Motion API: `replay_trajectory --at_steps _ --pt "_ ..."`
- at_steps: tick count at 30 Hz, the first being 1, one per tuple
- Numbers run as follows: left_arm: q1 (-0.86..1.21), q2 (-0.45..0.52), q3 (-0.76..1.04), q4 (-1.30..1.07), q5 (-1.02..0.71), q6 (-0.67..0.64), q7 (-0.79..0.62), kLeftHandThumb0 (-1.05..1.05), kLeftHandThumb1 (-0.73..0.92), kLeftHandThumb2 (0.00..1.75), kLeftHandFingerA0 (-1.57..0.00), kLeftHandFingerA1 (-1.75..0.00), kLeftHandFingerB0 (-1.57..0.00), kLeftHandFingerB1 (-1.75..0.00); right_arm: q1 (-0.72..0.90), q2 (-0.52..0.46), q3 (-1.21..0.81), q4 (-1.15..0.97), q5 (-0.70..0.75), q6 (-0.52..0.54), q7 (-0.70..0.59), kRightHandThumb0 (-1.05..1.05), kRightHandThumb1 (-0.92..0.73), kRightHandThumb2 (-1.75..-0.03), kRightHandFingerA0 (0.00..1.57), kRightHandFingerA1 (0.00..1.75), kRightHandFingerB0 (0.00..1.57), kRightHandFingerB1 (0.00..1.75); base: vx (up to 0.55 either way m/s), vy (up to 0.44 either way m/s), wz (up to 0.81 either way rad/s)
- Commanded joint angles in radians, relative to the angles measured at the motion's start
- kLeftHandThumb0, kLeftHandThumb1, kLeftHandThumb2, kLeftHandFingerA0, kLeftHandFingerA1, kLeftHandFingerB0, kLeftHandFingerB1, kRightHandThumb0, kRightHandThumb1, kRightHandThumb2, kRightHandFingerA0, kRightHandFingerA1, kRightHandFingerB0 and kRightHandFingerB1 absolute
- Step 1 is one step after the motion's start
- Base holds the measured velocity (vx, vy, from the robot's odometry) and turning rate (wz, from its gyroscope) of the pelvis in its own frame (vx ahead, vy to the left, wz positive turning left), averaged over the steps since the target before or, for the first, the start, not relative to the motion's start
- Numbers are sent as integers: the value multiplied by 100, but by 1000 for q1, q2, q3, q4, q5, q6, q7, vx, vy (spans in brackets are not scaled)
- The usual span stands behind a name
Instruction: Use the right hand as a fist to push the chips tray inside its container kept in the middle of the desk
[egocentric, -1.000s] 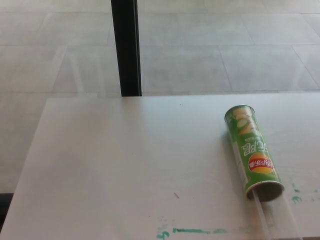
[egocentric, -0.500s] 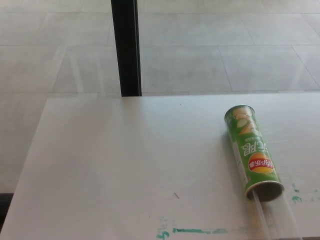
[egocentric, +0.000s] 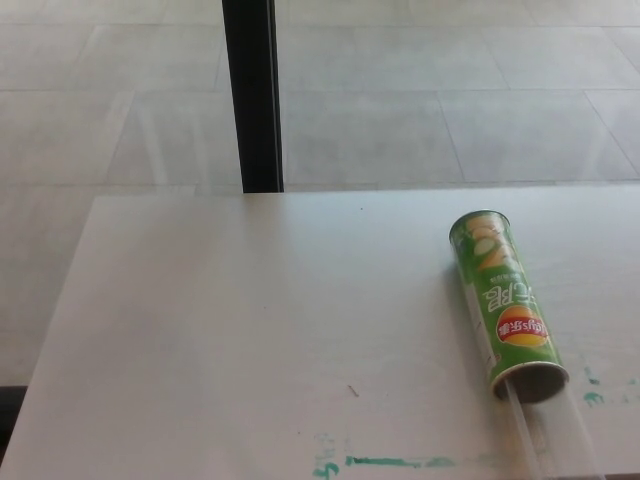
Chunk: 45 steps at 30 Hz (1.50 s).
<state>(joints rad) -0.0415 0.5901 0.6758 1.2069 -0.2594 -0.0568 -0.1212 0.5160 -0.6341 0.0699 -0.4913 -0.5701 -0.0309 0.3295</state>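
A green chips can (egocentric: 505, 300) lies on its side on the white desk (egocentric: 250, 330), right of the middle, with its closed end pointing away from me. Its open mouth (egocentric: 530, 380) faces the near edge. Out of that mouth sticks a clear plastic tray (egocentric: 555, 435), which runs down to the bottom edge of the picture. Neither of my hands shows in the head view.
Green paint smears (egocentric: 390, 462) mark the desk near its front edge, with more at the right (egocentric: 595, 398). A black post (egocentric: 252, 95) stands behind the desk's far edge, over a tiled floor (egocentric: 450, 100).
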Motion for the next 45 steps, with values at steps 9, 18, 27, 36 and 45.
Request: replay_trajectory --at_steps 9,18,27,36,45 --pt "42 44 6 18 -23 -40 -3 -74 92 69 -58 -58 -51 -48 -219 -101 137 245 -484 112 -40 -64 -68 -60 89 103 60 49 0 0 0" --pt "54 37 -2 10 -16 -57 -5 -76 92 69 -57 -59 -50 -49 -224 -96 132 238 -493 123 -48 -64 -68 -60 93 104 66 49 0 0 0" --pt "61 30 -3 6 -16 -62 -2 -75 92 70 -55 -59 -49 -49 -268 -74 125 238 -507 119 -54 -65 -65 -62 92 127 51 47 0 0 0" --pt "55 32 -9 28 -18 -64 -2 -74 92 70 -55 -58 -50 -49 -250 -31 111 182 -500 109 -114 -64 -68 -61 93 120 52 44 0 0 0" --pt "59 33 -8 27 -28 -68 -4 -76 92 69 -56 -59 -51 -49 -205 5 94 121 -464 62 -180 -64 -70 -61 91 126 50 47 0 0 0"
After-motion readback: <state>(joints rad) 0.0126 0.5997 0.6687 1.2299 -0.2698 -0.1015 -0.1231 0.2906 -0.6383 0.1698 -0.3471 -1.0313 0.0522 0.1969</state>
